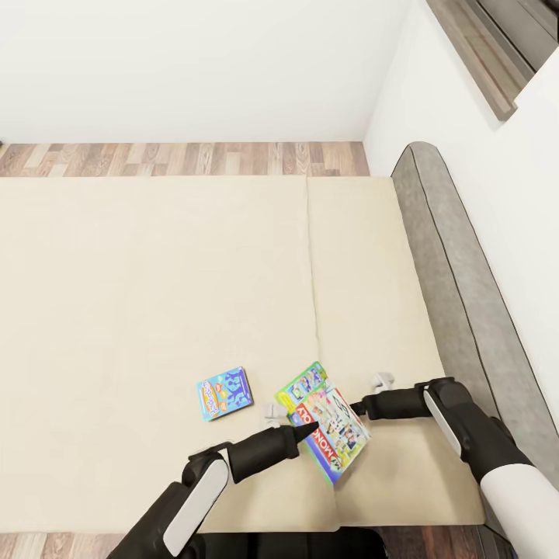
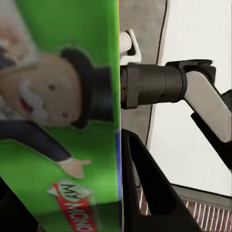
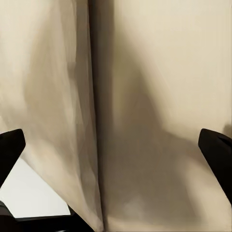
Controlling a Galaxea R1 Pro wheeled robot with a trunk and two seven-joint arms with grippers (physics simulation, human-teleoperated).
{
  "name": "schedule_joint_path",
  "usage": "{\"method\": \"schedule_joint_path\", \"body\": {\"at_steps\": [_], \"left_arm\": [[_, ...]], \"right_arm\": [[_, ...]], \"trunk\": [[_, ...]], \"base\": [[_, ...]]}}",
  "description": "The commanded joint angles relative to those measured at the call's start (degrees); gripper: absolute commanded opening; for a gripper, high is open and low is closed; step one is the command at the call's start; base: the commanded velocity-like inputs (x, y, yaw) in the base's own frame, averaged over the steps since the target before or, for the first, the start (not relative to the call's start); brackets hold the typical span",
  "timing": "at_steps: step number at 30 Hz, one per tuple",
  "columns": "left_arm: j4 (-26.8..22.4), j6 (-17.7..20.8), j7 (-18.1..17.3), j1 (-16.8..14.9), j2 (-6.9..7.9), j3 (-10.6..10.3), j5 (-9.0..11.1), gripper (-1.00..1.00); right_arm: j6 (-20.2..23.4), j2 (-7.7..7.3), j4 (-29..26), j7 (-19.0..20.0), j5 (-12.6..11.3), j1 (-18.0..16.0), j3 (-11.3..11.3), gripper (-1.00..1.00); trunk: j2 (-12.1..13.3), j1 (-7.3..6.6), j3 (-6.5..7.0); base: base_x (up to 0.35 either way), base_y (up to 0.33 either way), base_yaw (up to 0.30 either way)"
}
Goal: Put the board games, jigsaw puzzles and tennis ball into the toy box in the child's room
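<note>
Two board games are over the bed's beige mattress (image 1: 155, 295). The mostly blue one (image 1: 225, 393) lies flat near the front edge. To its right, the white-green board game (image 1: 330, 427) is tilted, with my left gripper (image 1: 299, 425) shut on its near edge. In the left wrist view its green printed cover (image 2: 63, 111) fills the space beside a dark finger (image 2: 150, 193). My right gripper (image 1: 363, 400) is just right of that box, open, its fingers wide apart over the mattress seam (image 3: 94, 121) with nothing between them.
The bed's dark grey headboard (image 1: 458, 256) runs along the right side against a white wall. A strip of wood-plank floor (image 1: 194, 157) lies beyond the far edge of the mattress. A seam (image 1: 312, 264) divides the mattress. My right arm (image 2: 164, 84) shows in the left wrist view.
</note>
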Motion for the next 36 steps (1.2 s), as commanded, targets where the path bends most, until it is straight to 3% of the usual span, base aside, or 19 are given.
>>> {"method": "schedule_joint_path", "body": {"at_steps": [1, 9, 17, 36], "left_arm": [[-1.1, 0.5, 0.5, 0.3, 0.14, 0.0, 0.4, -1.0], [-6.0, 0.5, 3.7, 2.0, 0.61, -0.2, 0.3, -1.0], [-11.2, 0.5, 6.2, 3.9, 2.51, -0.2, 0.4, -1.0], [-13.4, 0.6, 7.2, 4.8, 3.54, -0.1, 0.4, -1.0]], "right_arm": [[0.1, -0.09, 0.0, -0.3, 0.2, 0.0, 0.1, 1.0], [0.1, -0.83, -0.3, -0.2, 0.2, 0.0, 0.1, 1.0], [-0.6, -1.53, -1.4, 0.0, 0.2, 0.2, 0.1, 1.0], [-2.4, -2.29, -2.9, 0.0, 0.2, 1.0, 0.1, 1.0]], "trunk": [[0.0, 0.01, -0.03], [0.0, 0.01, -0.03], [0.0, 0.01, -0.03], [0.0, 0.01, -0.03]], "base": [[0.0, 0.0, 0.0], [0.0, 0.0, 0.0], [0.0, 0.0, 0.0], [0.0, 0.0, 0.0]]}}
